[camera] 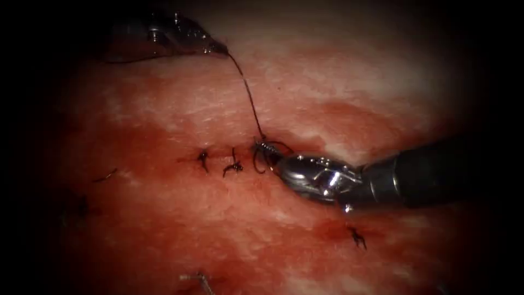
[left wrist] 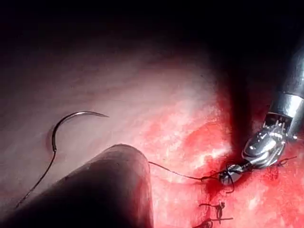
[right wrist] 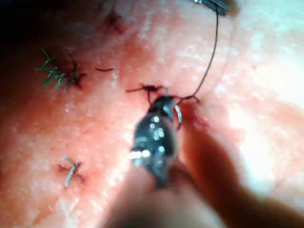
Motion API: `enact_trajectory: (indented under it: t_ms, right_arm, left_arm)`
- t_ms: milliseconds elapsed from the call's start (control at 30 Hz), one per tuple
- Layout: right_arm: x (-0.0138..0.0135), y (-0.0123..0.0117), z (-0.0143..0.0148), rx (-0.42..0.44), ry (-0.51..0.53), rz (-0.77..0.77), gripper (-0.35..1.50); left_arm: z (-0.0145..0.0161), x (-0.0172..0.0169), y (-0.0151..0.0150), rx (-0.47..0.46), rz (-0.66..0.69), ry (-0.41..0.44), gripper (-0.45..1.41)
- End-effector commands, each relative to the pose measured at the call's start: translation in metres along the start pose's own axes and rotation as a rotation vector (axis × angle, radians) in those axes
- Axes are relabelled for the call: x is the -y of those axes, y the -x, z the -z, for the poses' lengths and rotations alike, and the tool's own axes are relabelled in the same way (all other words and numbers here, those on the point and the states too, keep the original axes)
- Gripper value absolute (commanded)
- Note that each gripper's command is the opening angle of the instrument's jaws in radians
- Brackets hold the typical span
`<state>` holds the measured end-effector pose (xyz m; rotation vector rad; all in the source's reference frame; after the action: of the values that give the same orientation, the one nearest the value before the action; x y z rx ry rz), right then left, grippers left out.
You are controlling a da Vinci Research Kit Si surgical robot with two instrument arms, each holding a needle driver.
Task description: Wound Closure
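Note:
The thread (camera: 248, 95) runs taut from my left tool (camera: 221, 50), at the upper left, down to a knot (camera: 263, 145) on the cut. The left tool's jaws are shut on the thread partway along. My right tool (camera: 277, 161) comes in from the right, its jaw tips closed on the thread loops at the knot (right wrist: 164, 100). The curved needle (left wrist: 71, 124) lies loose on pale tissue, outside it and held by neither tool, with thread (left wrist: 38, 183) trailing from its tail. In the left wrist view the thread (left wrist: 175, 173) leads to the knot (left wrist: 229, 175) beside the right tool (left wrist: 247, 164).
Two tied stitches (camera: 203, 158) (camera: 233, 166) sit on the cut left of the knot. Another stitch (camera: 357, 237) lies below the right tool's shaft (camera: 431, 175). Red fluid stains the tissue (camera: 164, 218) around the cut. Cut thread ends (right wrist: 59, 73) lie nearby.

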<state>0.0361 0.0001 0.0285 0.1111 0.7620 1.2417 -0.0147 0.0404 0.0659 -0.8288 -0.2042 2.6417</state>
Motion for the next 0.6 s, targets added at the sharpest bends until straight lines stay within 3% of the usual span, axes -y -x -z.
enact_trajectory:
  t_ms: [33, 600]
  right_arm:
    - [0.0002, 0.0008, 0.0001, 0.0, -0.001, 0.003, -0.35]
    - [0.0018, 0.0027, 0.004, -0.033, -0.014, 0.081, -0.35]
  left_arm:
    - [-0.0009, 0.0003, -0.0002, 0.001, 0.002, -0.001, -0.45]
    - [-0.0049, 0.0113, -0.0009, -0.02, 0.059, -0.061, -0.45]
